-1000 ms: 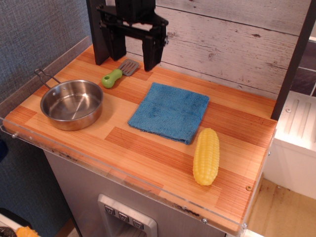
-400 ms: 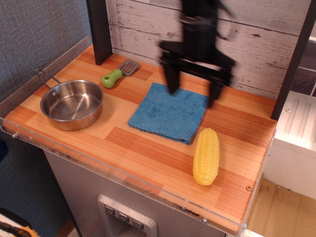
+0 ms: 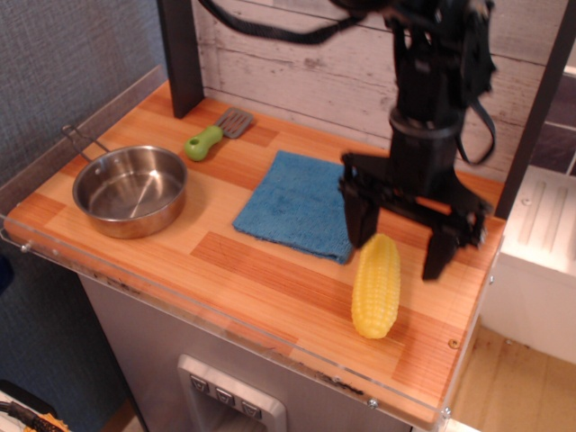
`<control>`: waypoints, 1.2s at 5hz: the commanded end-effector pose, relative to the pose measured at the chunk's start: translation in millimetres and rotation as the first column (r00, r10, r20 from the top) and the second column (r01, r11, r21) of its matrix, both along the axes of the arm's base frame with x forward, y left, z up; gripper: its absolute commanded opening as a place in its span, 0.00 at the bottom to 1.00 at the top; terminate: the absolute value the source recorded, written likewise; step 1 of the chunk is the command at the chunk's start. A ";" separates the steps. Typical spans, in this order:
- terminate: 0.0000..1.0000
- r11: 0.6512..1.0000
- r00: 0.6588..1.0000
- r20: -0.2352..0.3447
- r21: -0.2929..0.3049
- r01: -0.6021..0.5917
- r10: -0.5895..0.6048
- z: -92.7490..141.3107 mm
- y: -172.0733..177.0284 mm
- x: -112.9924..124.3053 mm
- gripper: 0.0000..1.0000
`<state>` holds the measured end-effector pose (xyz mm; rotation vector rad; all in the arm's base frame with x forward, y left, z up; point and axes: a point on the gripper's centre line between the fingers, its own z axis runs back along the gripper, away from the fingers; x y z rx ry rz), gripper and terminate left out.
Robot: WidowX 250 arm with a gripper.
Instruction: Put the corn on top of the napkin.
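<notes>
At the lower right of the frame, nearest the front edge of the bench [image 3: 270,288]: corn [image 3: 375,285], yellow, lying flat on the wood, long axis running roughly front to back, top end tilted slightly right. It lies just beside the cloth's right front corner, not on it.

Directly above the corn's far end: tool [image 3: 397,234], black, fingers spread wide apart and pointing down. Left finger [image 3: 358,214] stands near the corn's upper left and overlaps the cloth's right edge in the picture; right finger [image 3: 440,246] hangs to the corn's upper right. Nothing held between them. Whether the tips touch the bench cannot be told.

Centre of the frame: napkin [image 3: 297,200], blue, flat, roughly square, turned slightly askew, nothing lying on it.

Left of the frame: pan [image 3: 130,190], steel, upright, wire handle toward the upper left, well apart from the napkin.

Upper left, near the back wall: spatula [image 3: 216,133], green handle, grey blade, lying flat.
</notes>
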<state>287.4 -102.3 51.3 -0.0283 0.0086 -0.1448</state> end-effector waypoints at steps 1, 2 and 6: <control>0.00 0.997 1.000 -0.013 0.078 -0.022 0.023 -9.2 7.8 -21.2 1.00; 0.00 0.995 0.999 -0.032 0.099 -0.017 0.021 -21.4 4.7 -22.5 1.00; 0.00 0.996 0.998 0.040 0.075 0.043 -0.047 -7.5 -3.9 -19.8 0.00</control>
